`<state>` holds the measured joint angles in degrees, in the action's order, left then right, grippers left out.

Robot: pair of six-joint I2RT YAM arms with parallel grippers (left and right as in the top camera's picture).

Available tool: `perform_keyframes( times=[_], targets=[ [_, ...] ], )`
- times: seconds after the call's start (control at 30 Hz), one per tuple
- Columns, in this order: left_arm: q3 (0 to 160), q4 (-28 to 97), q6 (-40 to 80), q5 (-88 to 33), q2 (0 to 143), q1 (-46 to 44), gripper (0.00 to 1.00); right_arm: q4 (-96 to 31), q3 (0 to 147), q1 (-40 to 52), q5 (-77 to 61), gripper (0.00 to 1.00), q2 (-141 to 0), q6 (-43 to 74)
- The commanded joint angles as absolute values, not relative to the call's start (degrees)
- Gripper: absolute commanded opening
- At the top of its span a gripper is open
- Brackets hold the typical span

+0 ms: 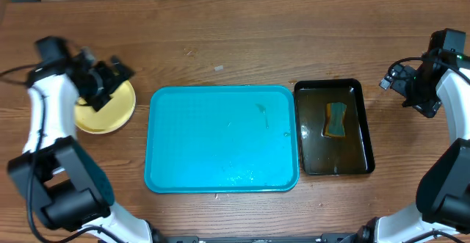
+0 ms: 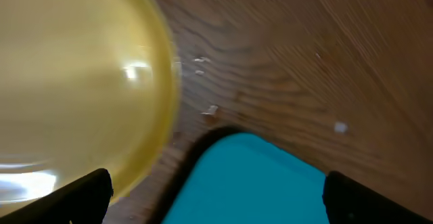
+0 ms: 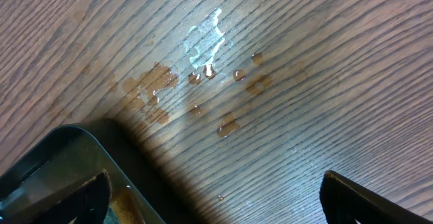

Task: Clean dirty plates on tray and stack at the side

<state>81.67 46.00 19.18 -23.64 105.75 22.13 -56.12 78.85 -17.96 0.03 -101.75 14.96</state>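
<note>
The brown wood-grain bench (image 1: 235,37) fills every view. At its middle lies the turquoise tray (image 1: 220,136), long side running left to right, with nothing on it but a few wet marks. Just beside its right rim sits a smaller black basin (image 1: 345,158) of dark water. The left arm (image 1: 40,118), white with black joints, rises along the left edge of the bench and bends inward at the top. It carries the left gripper (image 2: 216,197) low over the far rim of a pale yellow plate (image 1: 110,114). Its fingers (image 2: 74,197) are spread wide and pinch nothing, and the glossy plate lies free below them. That plate rests on the bench to the left of the tray, near its far left corner, with a strip of bare wood between the two. Whether other plates lie under it cannot be told. The right arm (image 1: 452,89) stands along the right edge with its wrist turned inward. The right gripper (image 3: 216,204) hangs over bare wood just past the basin's far right corner, its fingers (image 3: 372,200) wide apart and empty. A yellow and blue-green sponge (image 1: 336,120) lies in the basin's far half. Brownish water drops (image 3: 203,55) dot the wood by the basin, and small pale specks (image 2: 210,110) lie between plate and tray.
</note>
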Motion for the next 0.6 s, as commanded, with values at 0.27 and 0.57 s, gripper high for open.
perform_keyframes(
  times=[0.27,0.57],
  targets=[
    [81.25,44.53,17.32,-24.91,103.48,2.42,1.0,-55.83,79.42,-18.06,-0.08,1.0,-101.12,15.18],
    [81.25,44.51,17.32,-24.91,103.48,-3.62,1.0,-55.83,79.42,-18.06,-0.05,1.0,-101.12,15.18]
  ],
)
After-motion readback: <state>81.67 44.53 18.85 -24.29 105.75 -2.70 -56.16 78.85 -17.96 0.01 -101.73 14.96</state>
